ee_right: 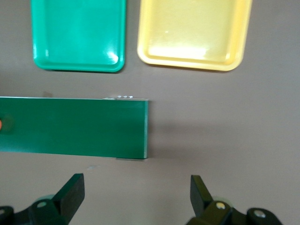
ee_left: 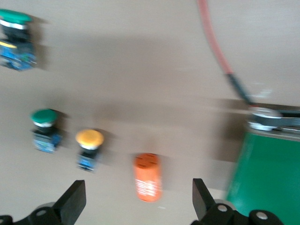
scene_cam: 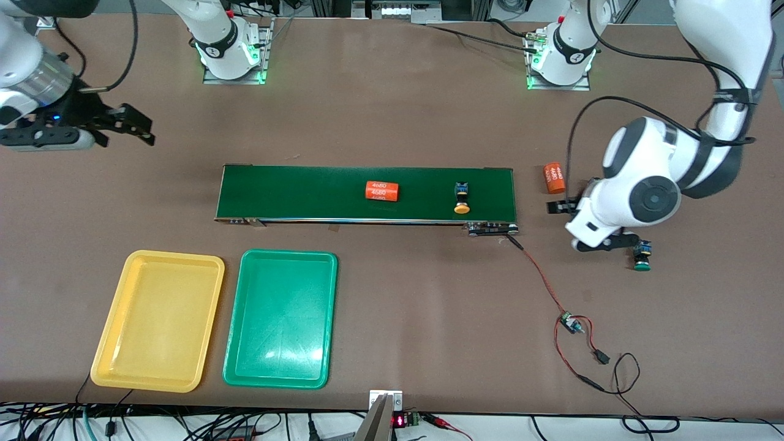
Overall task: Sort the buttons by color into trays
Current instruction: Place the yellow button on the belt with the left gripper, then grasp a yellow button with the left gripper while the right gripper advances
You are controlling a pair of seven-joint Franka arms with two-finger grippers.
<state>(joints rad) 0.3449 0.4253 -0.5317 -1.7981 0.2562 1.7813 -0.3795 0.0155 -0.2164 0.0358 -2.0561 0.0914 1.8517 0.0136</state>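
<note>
1. I see the left gripper [ee_left: 136, 199] in the air over the bare table at the left arm's end, just off the end of the conveyor belt [scene_cam: 306, 193]. Its fingers [ee_left: 75, 200] stand wide apart and hold nothing.
2. My left wrist view shows three buttons on the table under that gripper: an orange-capped button [ee_left: 89, 147], a green-capped button [ee_left: 45, 129] just beside it, and a second green-capped button [ee_left: 16, 40] apart from the pair.
3. An orange cylinder [ee_left: 148, 176] lies on the table near the orange-capped button, between it and the belt's end.
4. In the front view the left arm hides most of that group; I make out one green-capped button [scene_cam: 642, 256] beside the wrist and the cylinder marked 4680 [scene_cam: 554, 177].
5. A second orange-capped button [scene_cam: 462, 198] lies on the belt, toward the left arm's end; another orange cylinder [scene_cam: 382, 190] rests near the belt's middle.
6. The right gripper [ee_right: 136, 199] moves through the air over the table past the belt's end on the right arm's side, its fingers [ee_right: 72, 194] spread wide and empty.
7. The yellow tray [scene_cam: 110, 343] and green tray [scene_cam: 236, 318] sit side by side, nearer the front camera than the belt, neither holding a button.
</note>
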